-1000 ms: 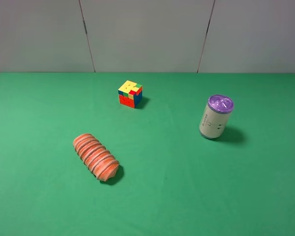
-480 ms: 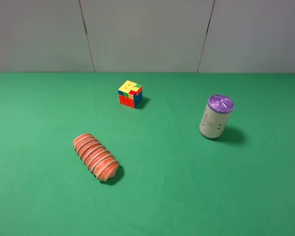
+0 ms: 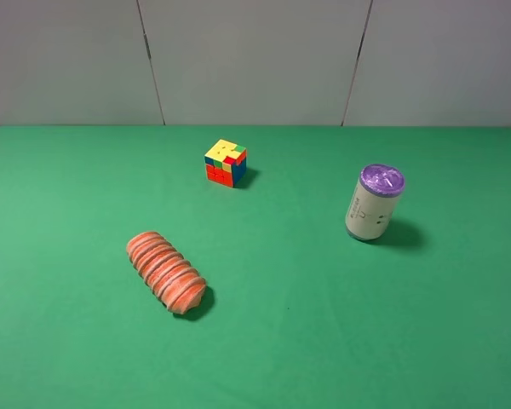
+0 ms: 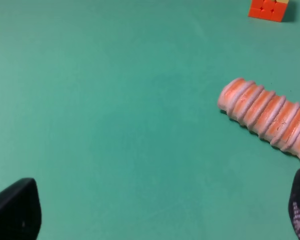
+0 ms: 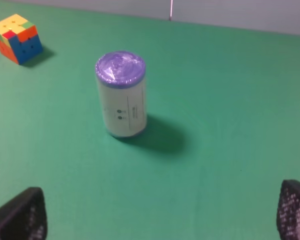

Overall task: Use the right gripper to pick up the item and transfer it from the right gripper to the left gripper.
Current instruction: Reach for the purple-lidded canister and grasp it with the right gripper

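The item, a cream-white can [image 3: 372, 204] with a purple top, stands upright on the green table at the right. It also shows in the right wrist view [image 5: 122, 95], some way ahead of my right gripper [image 5: 160, 220]. That gripper is open and empty, with only its two black fingertips [image 5: 20, 217] in the picture. My left gripper [image 4: 157, 212] is open and empty too, its black fingertips [image 4: 15, 212] over bare green table. Neither gripper nor arm shows in the exterior high view.
A ribbed orange roll [image 3: 166, 272] lies at the front left; it also shows in the left wrist view [image 4: 266, 116]. A multicoloured puzzle cube [image 3: 226, 162] sits at the back middle, seen also in the right wrist view [image 5: 17, 37]. A grey wall [image 3: 255, 60] stands behind the table.
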